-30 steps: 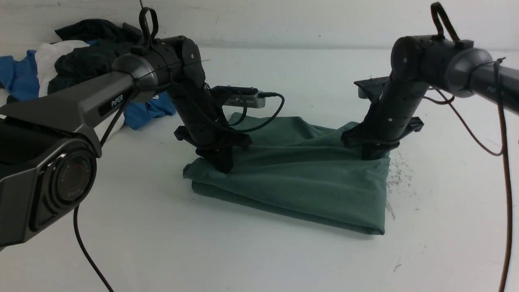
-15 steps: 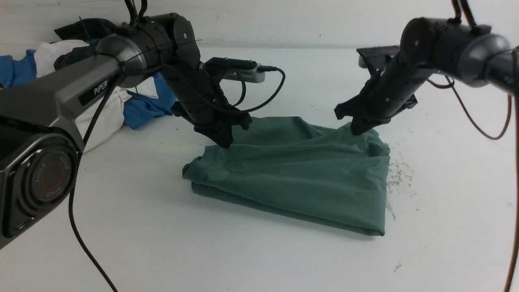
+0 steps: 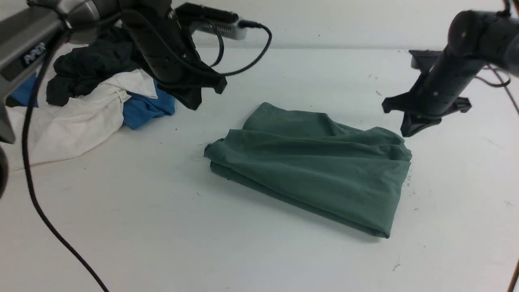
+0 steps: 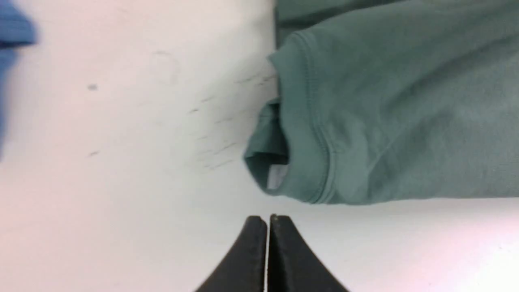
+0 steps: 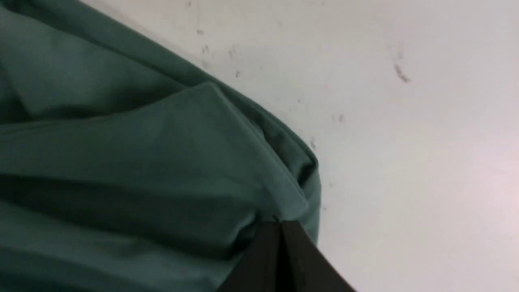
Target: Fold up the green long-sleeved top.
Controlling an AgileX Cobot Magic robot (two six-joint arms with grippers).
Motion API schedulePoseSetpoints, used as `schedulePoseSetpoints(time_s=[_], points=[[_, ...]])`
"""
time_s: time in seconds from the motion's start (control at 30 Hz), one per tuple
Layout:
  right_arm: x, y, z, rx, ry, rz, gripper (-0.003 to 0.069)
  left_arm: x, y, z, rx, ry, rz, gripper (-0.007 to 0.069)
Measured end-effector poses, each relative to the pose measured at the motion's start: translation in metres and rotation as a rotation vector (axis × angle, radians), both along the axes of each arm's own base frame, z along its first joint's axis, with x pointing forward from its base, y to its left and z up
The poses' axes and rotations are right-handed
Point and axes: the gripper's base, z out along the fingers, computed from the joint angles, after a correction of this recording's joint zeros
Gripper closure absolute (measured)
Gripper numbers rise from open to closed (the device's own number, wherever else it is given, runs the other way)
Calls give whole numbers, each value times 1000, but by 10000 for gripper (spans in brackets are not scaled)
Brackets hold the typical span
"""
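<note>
The green top (image 3: 316, 162) is part folded, I think. Big bits are tucked over, but it is not a neat pack. It looks like it needs more folds, and its edges need to be made straight. The top lies in the middle of the table (image 3: 162, 231), well back from the near edge of the view. It is flat and long, with wrinkles and a loose bump at the back. The left gripper (image 3: 194, 106) and right gripper (image 3: 406, 133) both have their fingers closed, with no cloth in them.
</note>
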Motion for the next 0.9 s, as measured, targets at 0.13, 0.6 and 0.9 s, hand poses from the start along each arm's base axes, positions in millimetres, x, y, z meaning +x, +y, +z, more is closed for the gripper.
schedulePoseSetpoints(time_s=[0.13,0.6,0.9], points=[[-16,13,42,61,-54,72,673,-16,9,36,-15,-76,25,629],[-42,157,-15,68,75,429,673,-146,48,131,-90,-257,91,629],[-49,182,-48,46,147,447,673,-274,80,99,-191,-194,173,629]])
